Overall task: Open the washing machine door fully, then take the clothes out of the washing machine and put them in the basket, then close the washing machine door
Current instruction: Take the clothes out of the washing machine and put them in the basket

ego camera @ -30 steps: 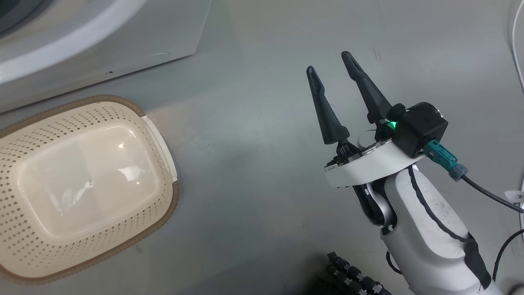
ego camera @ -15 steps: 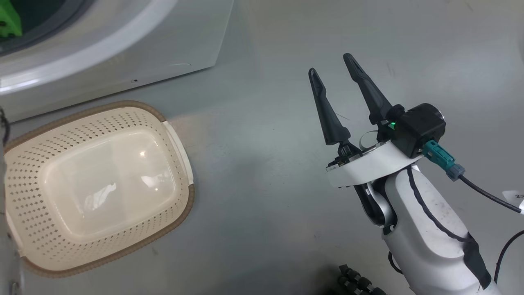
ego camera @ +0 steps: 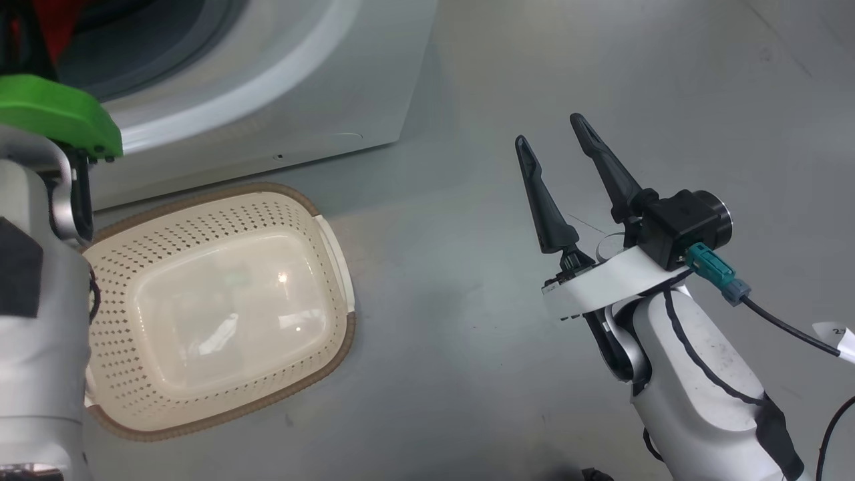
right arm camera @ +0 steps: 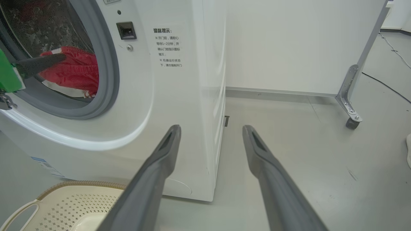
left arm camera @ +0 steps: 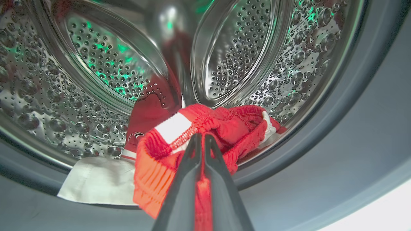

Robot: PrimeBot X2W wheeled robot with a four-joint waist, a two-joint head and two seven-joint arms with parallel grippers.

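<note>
Inside the washing machine (right arm camera: 179,96): the left gripper (left arm camera: 200,137) is pinching the red clothes (left arm camera: 231,126) at the mouth of the drum (left arm camera: 240,48), jaws shut on a fold.
Off the washing machine's right corner: the right gripper (ego camera: 550,129) is hanging wide open over the floor (ego camera: 467,334), holding nothing.
In front of the washing machine: the basket (ego camera: 200,214) is standing empty on the floor.
Risk: the pinch is taking only a thin fold, so the cloth could slip free, or its hanging part could snag on the grey seal (right arm camera: 109,80).
</note>
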